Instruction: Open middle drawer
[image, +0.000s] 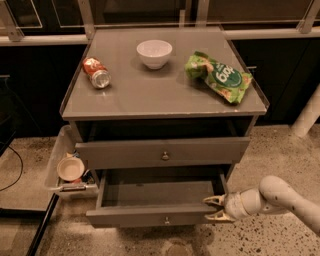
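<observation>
High view facing cabinet (165, 95) front, seemingly near; jaws lower right

The smooth grey worktop (150, 95) is matt, with a faint sheen. On it, the round white bowl (154, 52) looks glazed and glossy, the red and silver drink can (96, 72) shows bright bare metal at its end, and the crumpled green snack bag (219, 76) is shiny, creased film. The grey flat-fronted middle drawer (125, 216) has a dull painted finish; its small round knob (166, 220) glints like metal. At that drawer's right end sits the claw (212, 208), its fingers apart and a dull yellowish colour, on a smooth, pale, plastic-looking arm (280, 195). The speckled floor (270, 150) looks rough and stony.
</observation>
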